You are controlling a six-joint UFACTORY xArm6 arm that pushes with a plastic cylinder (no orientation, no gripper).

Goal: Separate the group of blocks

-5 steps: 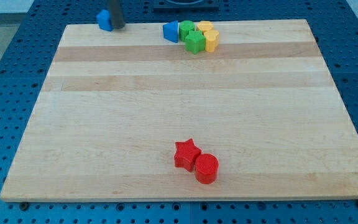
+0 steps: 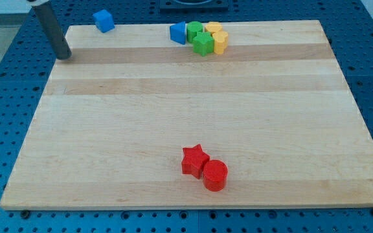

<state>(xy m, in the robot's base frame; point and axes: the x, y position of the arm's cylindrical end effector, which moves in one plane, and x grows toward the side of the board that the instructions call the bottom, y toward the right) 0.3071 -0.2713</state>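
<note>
Down at the board's upper left edge sits my tip point(image 2: 63, 56), the bare lower end of a straight dark rod that leans up toward the view's top left; being a plain rod, it has nothing to spread or close, and it touches no block. A blue cube point(image 2: 103, 21) lies alone at about 1 o'clock from my tip, near the wooden board's point(image 2: 186, 116) top edge and apart from the rod. Further toward 3 o'clock along that top edge sits the tight group: a blue block point(image 2: 178, 32) on its left side, a green round block point(image 2: 193, 30) touching it, a green star point(image 2: 203, 44) at 5 o'clock of that, and two yellow blocks point(image 2: 216, 37) pressed against the greens on the right. Well apart, toward 6 o'clock of the group near the board's bottom edge, a red star point(image 2: 194, 159) touches a red cylinder point(image 2: 215, 175).
</note>
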